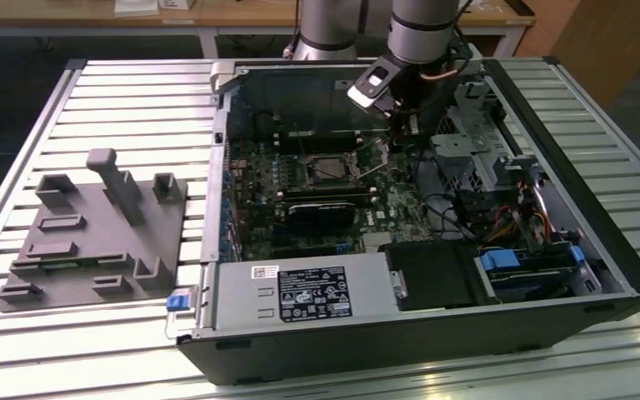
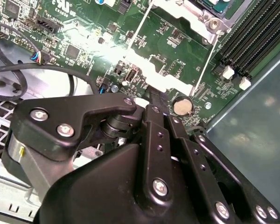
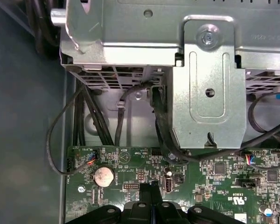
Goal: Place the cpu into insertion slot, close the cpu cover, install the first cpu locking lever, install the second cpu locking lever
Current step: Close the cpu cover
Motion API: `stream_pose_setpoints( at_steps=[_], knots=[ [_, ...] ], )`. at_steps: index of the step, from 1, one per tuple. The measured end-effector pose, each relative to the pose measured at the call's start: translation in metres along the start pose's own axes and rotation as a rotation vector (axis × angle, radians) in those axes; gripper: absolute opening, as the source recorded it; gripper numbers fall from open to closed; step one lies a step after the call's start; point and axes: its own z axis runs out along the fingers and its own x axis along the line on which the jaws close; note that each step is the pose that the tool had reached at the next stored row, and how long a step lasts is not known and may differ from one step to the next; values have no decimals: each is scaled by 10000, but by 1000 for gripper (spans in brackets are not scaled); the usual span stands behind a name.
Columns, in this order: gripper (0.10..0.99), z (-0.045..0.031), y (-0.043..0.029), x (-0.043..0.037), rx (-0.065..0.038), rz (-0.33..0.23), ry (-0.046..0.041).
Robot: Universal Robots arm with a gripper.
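One open computer case [image 1: 409, 350] on the one desk [image 1: 131, 100], and beside it a single grey moulded fixture [image 1: 92, 233]. One robot arm [image 1: 420, 33] reaches in from above. Inside there's one green motherboard [image 2: 84, 28] and one cpu cover [image 2: 182, 14]. Now the thin locking levers: that's one [image 2: 139, 30], and two [image 2: 206, 63]. One coin cell battery [image 3: 103, 176] sits on the board. Two white clips [image 2: 227, 72] show at the ends of the memory slots [image 2: 252, 32]. One labelled power supply [image 1: 297, 292], and one blue latch [image 1: 181, 300] at the case's corner.
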Motion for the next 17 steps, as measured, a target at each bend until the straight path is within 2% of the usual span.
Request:
stream_pose_setpoints(
  at_steps=[1, 5, 7, 8, 13, 17],
  knots=[
    [106, 2, 1, 0, 115, -3, 0],
    [106, 9, 15, 0, 837, -15, -1],
    [106, 10, 19, 0, 1075, -19, -3],
    [106, 10, 20, 0, 1127, -20, -2],
    [106, 10, 15, 0, 1143, -19, 0],
    [106, 6, -67, 0, 1144, -21, 9]
  ],
)
